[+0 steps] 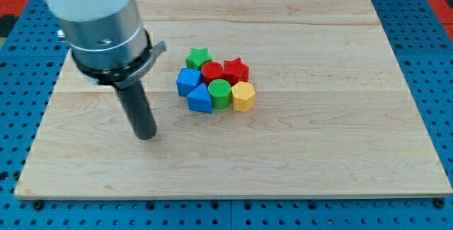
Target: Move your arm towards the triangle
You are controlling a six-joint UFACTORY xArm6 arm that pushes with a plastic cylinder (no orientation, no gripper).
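A blue triangle block (200, 99) lies at the lower left of a tight cluster near the board's middle. Touching or close around it are a blue cube-like block (187, 81), a green cylinder (220, 93), a yellow hexagon (243, 97), a red cylinder (212, 72), a red star (236, 69) and a green star (197, 58). My tip (146, 135) rests on the board to the view's left of the cluster and slightly lower, apart from the blue triangle by about one rod width and a half.
The wooden board (318, 131) sits on a blue perforated table (14, 131). The arm's grey and white body (99, 25) fills the view's top left and hides part of the board behind it.
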